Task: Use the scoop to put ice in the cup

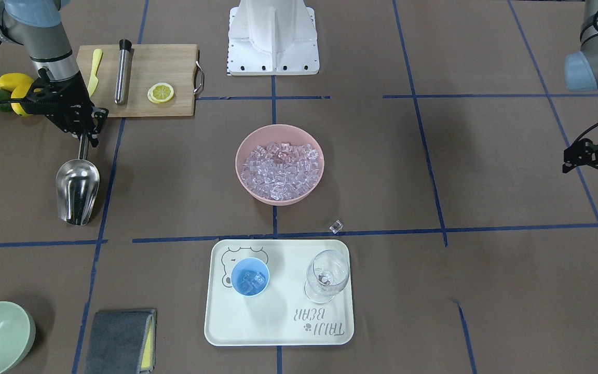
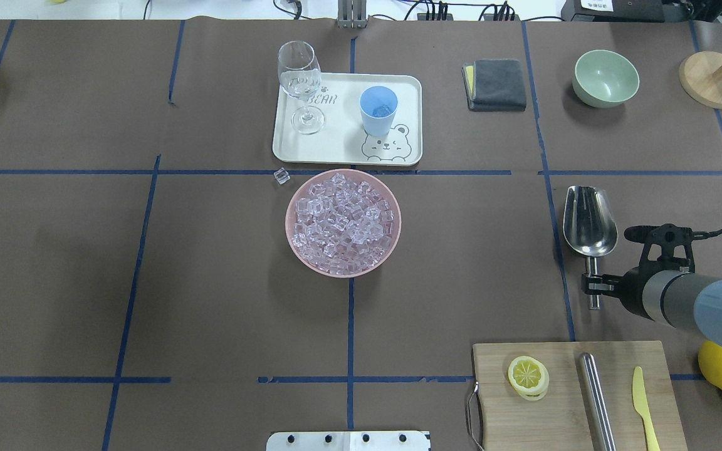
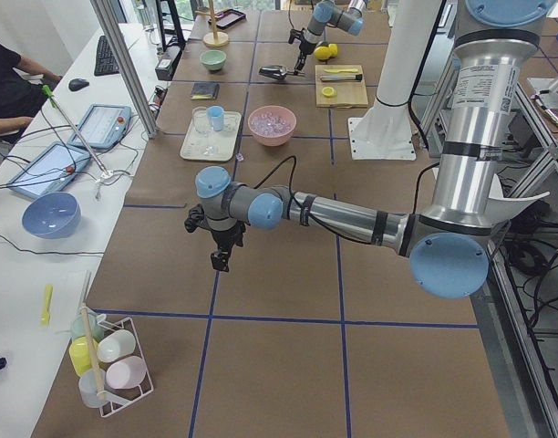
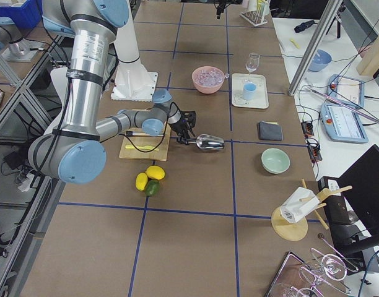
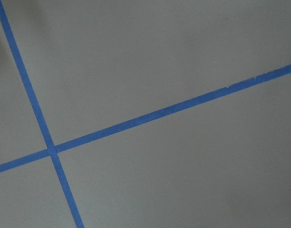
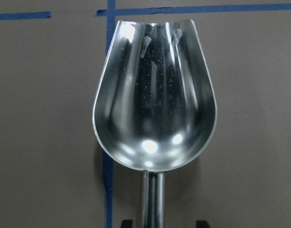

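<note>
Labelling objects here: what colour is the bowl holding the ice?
Pink bowl; clearest in the overhead exterior view.

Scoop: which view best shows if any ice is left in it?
Right wrist view: the scoop fills the frame, trough facing the camera, plainly empty. Overhead shows the empty trough too, but small. Front-facing shows it small and glary. Side views: a tiny shape. Left wrist: only table.

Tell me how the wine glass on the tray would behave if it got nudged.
The wine glass would probably tip easily: a wide bowl rides high on a thin stem over a small foot. It looks like thin clear glass, so likely fragile. On the smooth tray it may slide before it topples.
</note>
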